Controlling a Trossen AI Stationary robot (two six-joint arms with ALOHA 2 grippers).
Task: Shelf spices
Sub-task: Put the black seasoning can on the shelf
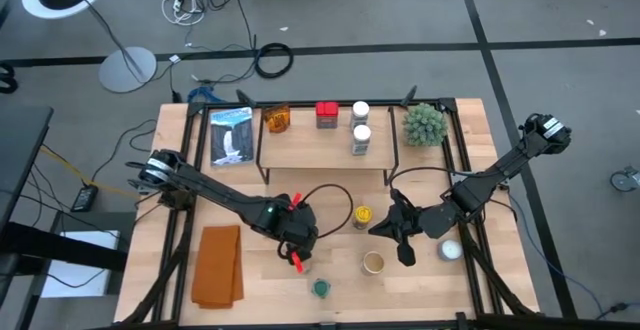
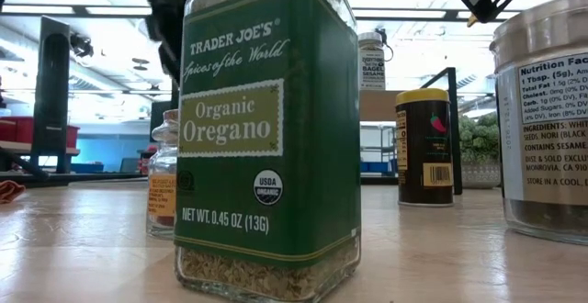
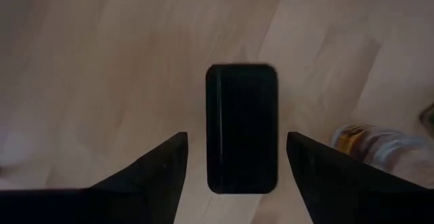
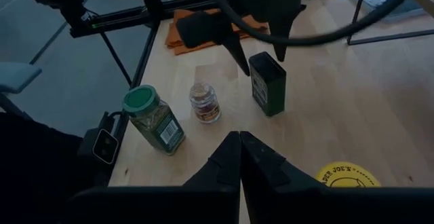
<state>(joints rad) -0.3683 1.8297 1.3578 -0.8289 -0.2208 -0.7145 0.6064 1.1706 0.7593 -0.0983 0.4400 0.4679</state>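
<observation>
Oregano fills the middle of the low view: the green-lidded jar (image 2: 266, 138) stands upright right against that lens, so it is the piece farthest from the shelf.

From my left gripper (image 3: 237, 137) outward: its fingers (image 3: 163, 166) stand fairly wide, one on each side of a dark green tin (image 3: 241, 115), with bare wood showing in both gaps, so nothing is gripped yet. I read this as lining up over the tin's broad sides before closing. In the high view this gripper (image 1: 298, 238) sits lower centre, just below the shelf.

Next out, in the right wrist view, a small clear jar (image 4: 205, 102) stands just beside the tin, near enough that the fingers could clip it. A yellow-lidded jar (image 1: 362, 215) and a tan-lidded jar (image 1: 373, 262) wait right of centre in the high view.

My right gripper (image 1: 400, 230) is closed tight on nothing, parked right of centre, clear of the left arm's work.

The shelf (image 1: 325, 155) lies upper centre, already carrying an amber jar (image 1: 277, 120), a red tin (image 1: 326, 115) and two white-capped jars (image 1: 360, 125), one in front of the other, leaving the front partly free for the rest.
</observation>
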